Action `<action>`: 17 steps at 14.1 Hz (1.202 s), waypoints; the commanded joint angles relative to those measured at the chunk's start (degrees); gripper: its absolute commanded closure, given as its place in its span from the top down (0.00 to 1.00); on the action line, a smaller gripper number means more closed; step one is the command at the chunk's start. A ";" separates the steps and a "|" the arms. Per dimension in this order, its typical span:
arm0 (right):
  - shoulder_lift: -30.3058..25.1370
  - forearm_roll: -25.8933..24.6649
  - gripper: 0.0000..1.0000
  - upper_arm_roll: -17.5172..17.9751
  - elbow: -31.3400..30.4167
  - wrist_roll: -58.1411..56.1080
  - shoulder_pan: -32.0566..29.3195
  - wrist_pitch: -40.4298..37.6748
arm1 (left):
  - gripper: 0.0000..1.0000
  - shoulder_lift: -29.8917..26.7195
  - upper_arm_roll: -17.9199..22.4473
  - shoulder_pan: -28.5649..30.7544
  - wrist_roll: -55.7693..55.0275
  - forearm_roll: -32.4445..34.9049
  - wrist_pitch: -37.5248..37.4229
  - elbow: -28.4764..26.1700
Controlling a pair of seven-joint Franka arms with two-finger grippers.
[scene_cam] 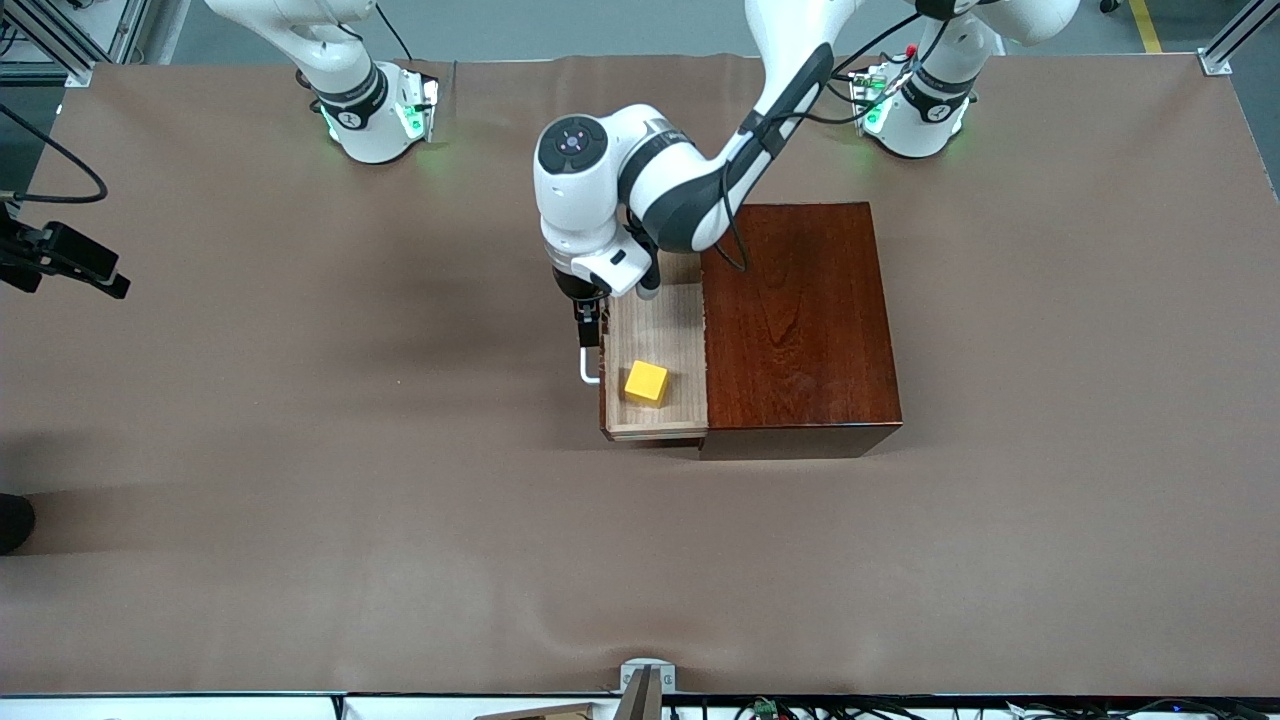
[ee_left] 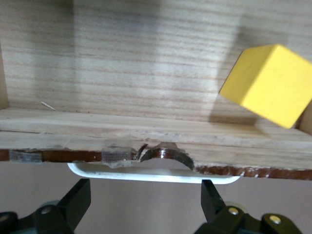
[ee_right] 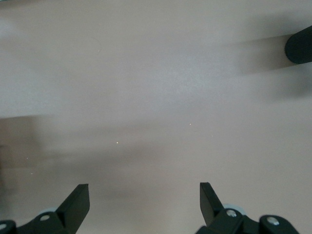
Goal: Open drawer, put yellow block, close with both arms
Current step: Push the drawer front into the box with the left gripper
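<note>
From the front view, my left gripper (scene_cam: 590,322) hangs just above the white U-shaped handle (scene_cam: 587,366) of the drawer (scene_cam: 655,330), at the handle's end farther from the camera. The drawer stands pulled out of the mahogany box (scene_cam: 800,325) toward the right arm's end of the table (scene_cam: 300,420). The yellow block (scene_cam: 646,382) lies in the drawer tray, beside my gripper on the box side and nearer to the camera than it. My right gripper shows at the left edge of this view; that arm's base (scene_cam: 375,115) is seen too, and the arm waits.

From my left wrist view, my left gripper (ee_left: 145,202) is spread wide, its fingers (ee_left: 78,197) both on the outer side of the handle (ee_left: 151,174) without touching it. Past the handle runs the drawer's front edge (ee_left: 146,141), chipped around the handle mount, then the plywood floor (ee_left: 136,58). The yellow block (ee_left: 268,85) sits on that floor, off toward one fingertip's side, tilted to the drawer's edges.

From my right wrist view, my right gripper (ee_right: 144,202) is open and holds nothing, with only bare brown table cover (ee_right: 156,97) below it.
</note>
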 commanded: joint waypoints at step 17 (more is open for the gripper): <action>-0.60 -0.34 1.00 1.07 0.23 0.36 -1.13 -0.20 | 1.00 0.98 2.12 3.55 6.52 -2.21 -4.02 1.51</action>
